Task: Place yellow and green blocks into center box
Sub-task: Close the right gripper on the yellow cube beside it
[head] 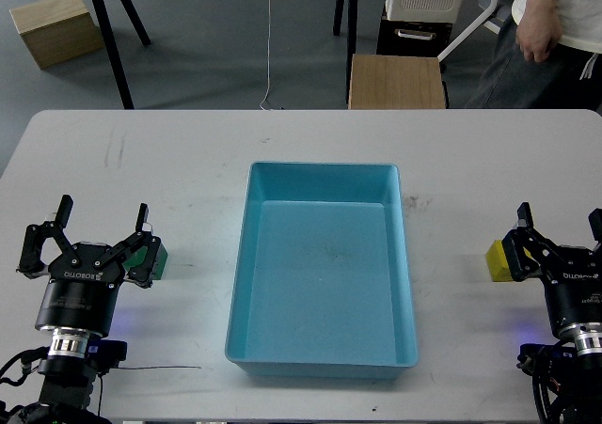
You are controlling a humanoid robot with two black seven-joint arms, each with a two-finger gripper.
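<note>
The light-blue center box (323,353) lies in the middle of the white table with nothing in it. Left of the box sits the dark green block (155,256), partly hidden behind the right finger of my left gripper (102,225). That gripper is open, its fingers spread wide, and the block lies just outside them to the right. The yellow block (497,260) rests on the table right of the box. My right gripper (560,225) is open beside it, and its left finger covers the block's right edge.
The table's (188,161) far edge runs across the top. Beyond it on the floor stand tan wooden boxes (55,27) (396,81), black stand legs and a person (555,29) at the top right. A thin cable lies on the table near my left arm.
</note>
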